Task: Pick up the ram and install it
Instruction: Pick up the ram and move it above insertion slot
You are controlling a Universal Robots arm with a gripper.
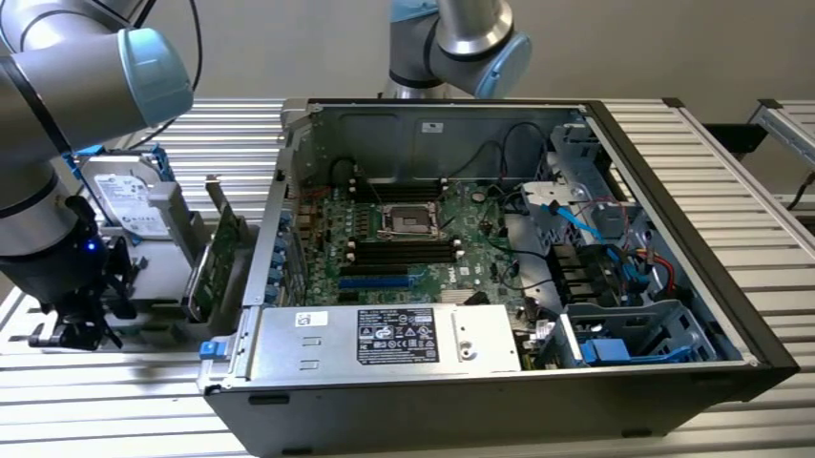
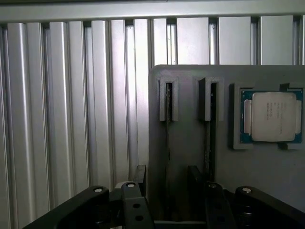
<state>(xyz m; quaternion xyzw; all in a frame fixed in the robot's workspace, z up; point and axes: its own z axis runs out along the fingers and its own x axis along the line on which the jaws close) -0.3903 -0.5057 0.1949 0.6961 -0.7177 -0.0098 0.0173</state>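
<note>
From across the room, the arm reaches down at the exterior view's left, beside the open computer case. Inside the case I can see the green motherboard. Next to the arm stand a silver hard drive and a green card, both up on their edges. From here the arm's dark lower end blocks what sits under it. The wrist view shows that part. There the gripper hangs over a gray tray that lies on the ribbed metal table. Its two black fingers are spread apart, one on each side of the ram, with a gap on both sides. They pinch nothing. The ram stands on its thin edge in a slot of the tray. A second stick stands in the next slot. Beyond that one, a square silver chip lies flat in its own pocket.
</note>
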